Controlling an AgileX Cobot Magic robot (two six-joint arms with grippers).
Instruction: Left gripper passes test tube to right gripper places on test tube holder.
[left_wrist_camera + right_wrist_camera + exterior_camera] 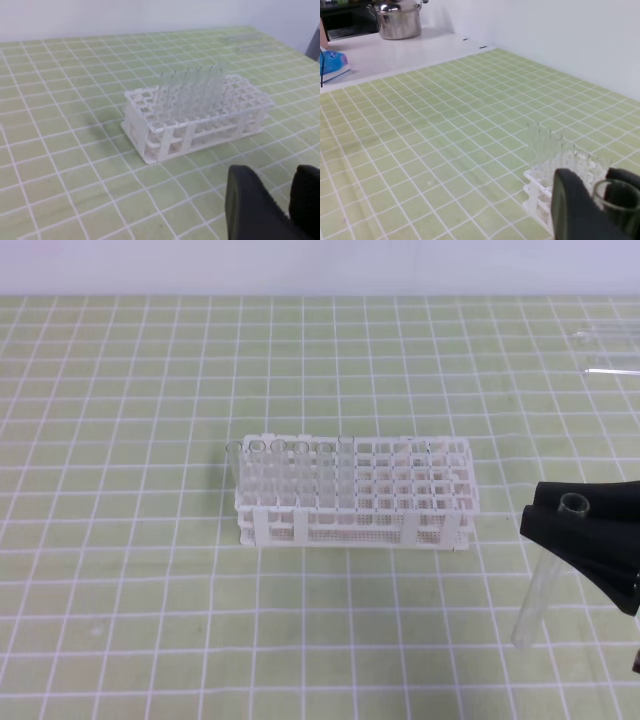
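Green-gridded worktop (120, 540), and the black right end effector (572, 523) is clamped on the slender clear glass test tube (537, 595), near-upright; the white plastic gridded test tube holder (352, 490) sits mid-worktop, toward the left edge from it (left end effector (287, 200) empty, half-parted).

The right gripper (572, 518) clasps the test tube (540, 590) upright; the test tube holder (352, 502) apparently holds several tubes.
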